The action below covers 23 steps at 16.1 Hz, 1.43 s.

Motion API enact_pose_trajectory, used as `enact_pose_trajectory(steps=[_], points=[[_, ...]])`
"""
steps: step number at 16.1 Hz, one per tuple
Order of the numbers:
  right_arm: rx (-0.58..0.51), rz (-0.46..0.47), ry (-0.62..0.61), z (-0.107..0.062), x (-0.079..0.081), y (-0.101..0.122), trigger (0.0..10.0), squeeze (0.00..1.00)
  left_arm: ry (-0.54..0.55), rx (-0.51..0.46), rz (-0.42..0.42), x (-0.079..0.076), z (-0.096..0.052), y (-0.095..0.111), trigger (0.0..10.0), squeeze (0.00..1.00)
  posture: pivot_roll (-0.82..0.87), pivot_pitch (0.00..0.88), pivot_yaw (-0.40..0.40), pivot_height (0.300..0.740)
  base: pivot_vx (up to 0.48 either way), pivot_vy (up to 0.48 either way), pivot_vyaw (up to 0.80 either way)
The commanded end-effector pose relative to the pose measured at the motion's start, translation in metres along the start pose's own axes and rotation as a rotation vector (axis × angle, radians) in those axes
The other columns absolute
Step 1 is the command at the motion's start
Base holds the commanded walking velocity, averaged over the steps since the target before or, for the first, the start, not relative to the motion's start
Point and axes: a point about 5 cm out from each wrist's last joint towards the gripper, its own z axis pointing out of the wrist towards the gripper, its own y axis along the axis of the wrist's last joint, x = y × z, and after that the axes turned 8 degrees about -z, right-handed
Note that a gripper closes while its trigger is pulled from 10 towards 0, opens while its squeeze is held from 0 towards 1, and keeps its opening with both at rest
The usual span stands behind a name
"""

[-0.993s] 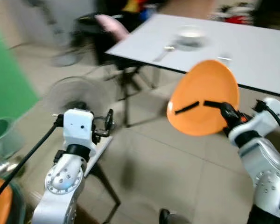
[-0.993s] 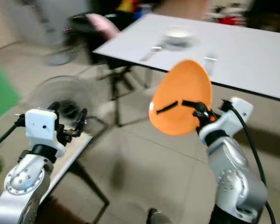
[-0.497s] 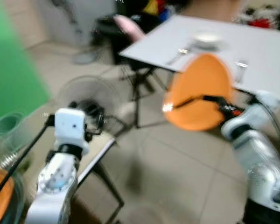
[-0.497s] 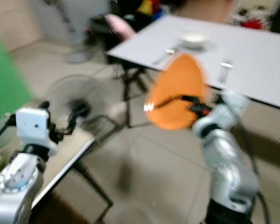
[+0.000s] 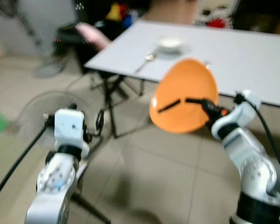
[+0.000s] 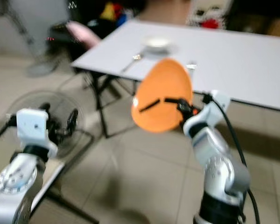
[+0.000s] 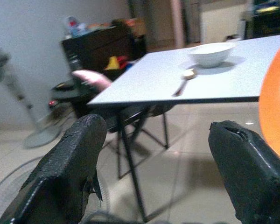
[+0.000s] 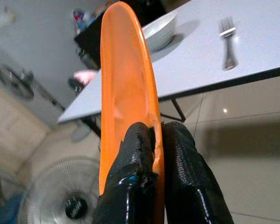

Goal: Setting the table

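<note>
Above the tiled floor, short of the white surface: plate carried edge-on.
The right tool pinches the orange plate rim; the left tool is spread, empty.

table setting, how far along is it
Done: a white bowl, a spoon and a fork already lie on the white table. In hand: the right gripper pinches the orange plate by its rim, short of the table. The left gripper is open. Left: setting the plate down.
</note>
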Motion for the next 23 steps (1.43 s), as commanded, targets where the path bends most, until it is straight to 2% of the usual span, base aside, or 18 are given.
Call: enact_pose_trajectory(steps=[1, 2, 3, 6, 7, 8, 14, 18, 19, 23], points=[[-0.029, 0.054, 0.001, 0.001, -0.003, 0.009, 10.0, 0.0, -0.013, -0.007, -0.007, -0.003, 0.002, 0.002, 10.0, 0.0, -0.12, 0.0, 0.052, 0.74, 0.311, 0.0, -0.77], [-0.022, 0.088, 0.029, 0.005, 0.0, 0.01, 10.0, 0.0, -0.01, -0.01, -0.005, -0.002, 0.002, 0.003, 10.0, 0.0, -0.12, 0.0, 0.05, 0.74, 0.315, 0.0, 0.0], [-0.009, 0.177, 0.072, 0.011, 0.006, 0.012, 10.0, 0.0, -0.006, -0.017, 0.006, 0.0, 0.002, 0.004, 10.0, 0.0, -0.12, 0.0, 0.048, 0.74, 0.311, 0.0, 0.0], [0.001, 0.235, 0.14, 0.019, 0.014, 0.018, 10.0, 0.0, -0.003, -0.024, 0.017, 0.003, 0.001, 0.007, 10.0, 0.0, -0.11, 0.0, 0.043, 0.74, 0.315, 0.0, 0.0], [0.012, 0.217, 0.165, 0.022, 0.017, 0.02, 10.0, 0.0, 0.001, -0.024, 0.019, 0.005, 0.001, 0.007, 10.0, 0.0, -0.11, 0.0, 0.043, 0.74, 0.311, 0.0, 0.0], [0.046, 0.161, 0.194, 0.025, 0.024, 0.018, 10.0, 0.0, 0.008, -0.021, 0.02, 0.008, -0.001, 0.007, 10.0, 0.0, -0.1, 0.0, 0.042, 0.74, 0.315, 0.0, 0.0], [0.096, 0.209, 0.158, 0.038, 0.023, 0.01, 10.0, 0.0, 0.011, -0.02, 0.021, 0.008, -0.004, 0.007, 10.0, 0.0, -0.08, 0.0, 0.029, 0.74, 0.313, 0.0, 0.0], [0.123, 0.224, 0.111, 0.043, 0.016, 0.006, 10.0, 0.0, -0.004, -0.019, 0.031, 0.008, -0.004, 0.007, 10.0, 0.0, -0.08, 0.0, 0.031, 0.74, 0.314, 0.0, 0.0], [0.135, 0.244, 0.114, 0.044, 0.016, 0.005, 10.0, 0.0, -0.013, -0.016, 0.034, 0.008, -0.004, 0.007, 10.0, 0.0, -0.08, 0.0, 0.03, 0.74, 0.315, 0.0, -0.8], [0.149, 0.223, 0.15, 0.045, 0.02, 0.005, 10.0, 0.0, -0.02, -0.014, 0.035, 0.006, -0.004, 0.006, 10.0, 0.0, -0.08, 0.0, 0.024, 0.74, 0.313, 0.0, -0.71]])
